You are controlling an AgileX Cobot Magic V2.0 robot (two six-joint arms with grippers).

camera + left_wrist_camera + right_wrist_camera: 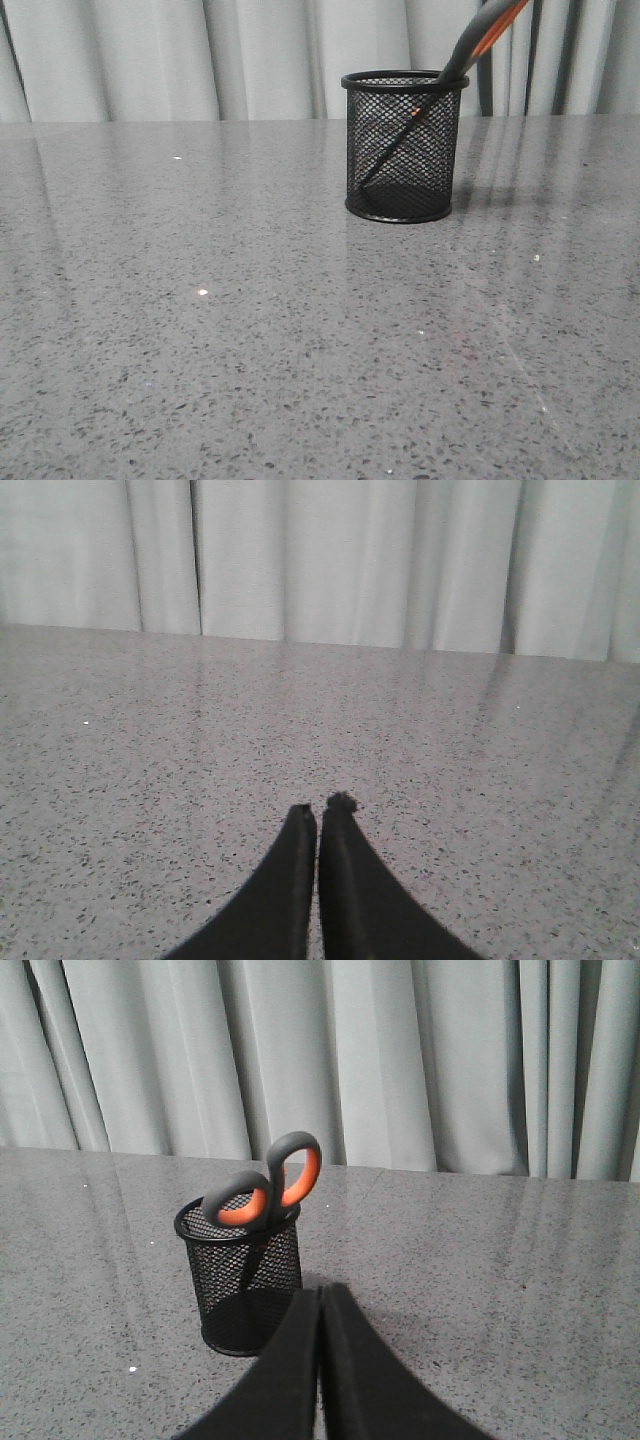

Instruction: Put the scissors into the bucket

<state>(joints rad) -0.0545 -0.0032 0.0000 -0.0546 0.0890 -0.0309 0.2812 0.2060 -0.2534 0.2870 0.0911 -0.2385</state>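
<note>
The black wire-mesh bucket [403, 146] stands upright on the grey table, right of centre. The scissors [478, 40] stand in it, blades down inside the mesh, handles leaning out over the rim to the right. In the right wrist view the bucket [247, 1280] shows with the grey, orange-lined handles [268, 1186] sticking up above its rim. My right gripper [321, 1288] is shut and empty, well short of the bucket and apart from it. My left gripper [320, 806] is shut and empty over bare table. Neither gripper shows in the front view.
The speckled grey table [250, 340] runs wide around the bucket. A pale pleated curtain [200, 55] hangs behind the table's far edge.
</note>
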